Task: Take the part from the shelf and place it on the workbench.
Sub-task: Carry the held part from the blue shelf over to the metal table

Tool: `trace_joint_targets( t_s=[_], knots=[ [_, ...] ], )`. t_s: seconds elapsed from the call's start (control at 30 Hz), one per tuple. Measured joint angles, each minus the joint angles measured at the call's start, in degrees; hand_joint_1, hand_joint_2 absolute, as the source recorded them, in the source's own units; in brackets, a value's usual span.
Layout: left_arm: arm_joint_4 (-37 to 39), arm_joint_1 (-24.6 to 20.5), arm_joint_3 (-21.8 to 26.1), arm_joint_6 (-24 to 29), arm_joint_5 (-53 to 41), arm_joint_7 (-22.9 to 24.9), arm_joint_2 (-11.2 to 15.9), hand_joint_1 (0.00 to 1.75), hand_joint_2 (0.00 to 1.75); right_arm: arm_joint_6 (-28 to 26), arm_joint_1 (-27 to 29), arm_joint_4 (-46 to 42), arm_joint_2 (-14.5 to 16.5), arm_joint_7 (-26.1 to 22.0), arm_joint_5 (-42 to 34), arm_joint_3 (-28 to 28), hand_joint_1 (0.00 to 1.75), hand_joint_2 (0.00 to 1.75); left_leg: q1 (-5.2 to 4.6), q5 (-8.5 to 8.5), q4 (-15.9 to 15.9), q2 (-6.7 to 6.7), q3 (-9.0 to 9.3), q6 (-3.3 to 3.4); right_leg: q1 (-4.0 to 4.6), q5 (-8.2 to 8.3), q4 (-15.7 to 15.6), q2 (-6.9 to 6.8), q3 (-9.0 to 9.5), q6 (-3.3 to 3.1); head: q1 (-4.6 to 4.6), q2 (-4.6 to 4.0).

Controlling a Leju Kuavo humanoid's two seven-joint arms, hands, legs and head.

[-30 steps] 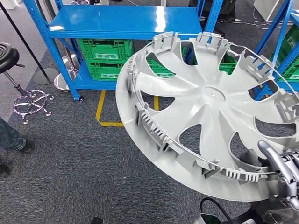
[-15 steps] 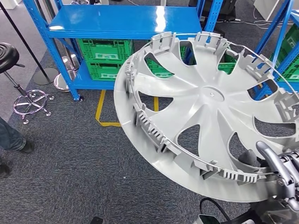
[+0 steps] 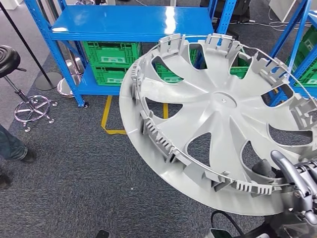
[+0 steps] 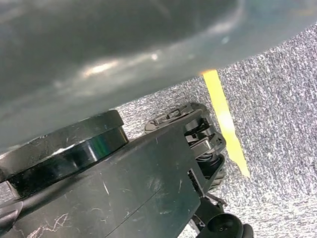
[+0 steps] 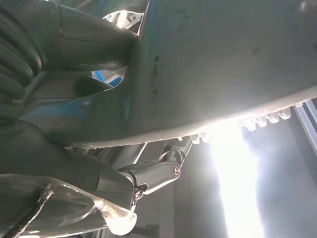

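The part [image 3: 224, 124] is a big silver-grey wheel cover, held up in the air over the carpet and tilted, its inner side facing up: curved spokes run out from a small round hub, with teardrop openings between them and a ring of ribbed clips and a thin wire hoop just inside the rim. The right hand [image 3: 295, 181] grips it at the near right edge, a silver finger hooked over the rim and a dark thumb showing through one opening; from the right wrist view the thumb [image 5: 93, 34] presses flat against the cover's underside. I cannot tell how the left hand is set. The cover's far right edge runs out of view, and it hides much of the floor and the shelf's right end. Left of it lies open grey carpet [image 3: 67, 168], with yellow tape [image 3: 108, 116] marking the floor. Farther off stand a black stool [image 3: 11, 59], a person's shoe [image 3: 26, 156] at the left edge, and the blue shelf [image 3: 131, 22] with green crates [image 3: 110, 62] beneath.
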Motion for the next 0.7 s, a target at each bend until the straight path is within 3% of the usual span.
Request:
trace_joint_targets(
  t_s=[0.4, 0.6, 0.67, 0.7],
  knots=[
    [0.00, 0.00, 0.00, 0.00, -0.05, 0.50, 0.00, 0.00, 0.00, 0.02, 0.06, 0.52, -0.02, 0.00, -0.02, 0.51, 1.75, 1.75, -0.03, -0.02, 0.04, 0.00, -0.01, 0.01, -0.01, 0.02, -0.03, 0.00, 0.00, 0.01, 0.01, 0.00],
    [0.00, -0.04, -0.01, 0.15, -0.22, 0.88, 0.10, 0.00, 0.00, 0.02, 0.08, 0.79, -0.03, 0.00, -0.02, 0.65, 1.75, 1.75, -0.38, 0.07, -0.37, 0.04, 0.28, 1.11, -0.40, 0.22, -0.64, -0.02, 0.25, 0.75, -0.01, 0.00],
    [0.00, -0.12, -0.03, 0.17, -0.24, 0.91, 0.07, 0.00, 0.00, 0.02, 0.09, 0.86, -0.06, -0.01, -0.04, 0.71, 1.75, 1.75, -0.25, 0.67, -1.73, 0.18, 0.97, 1.82, -0.30, -1.47, 1.88, -0.02, -0.99, 0.63, 0.09, 0.00],
    [0.00, -0.16, -0.04, 0.17, -0.24, 0.92, 0.05, 0.00, 0.00, 0.02, 0.09, 0.92, -0.08, -0.02, -0.07, 0.73, 1.75, 1.75, -0.21, 0.87, -2.18, 0.25, 1.21, 2.08, -0.21, -3.11, 5.07, -0.02, -2.66, 0.42, 0.19, 0.00]
  ],
)
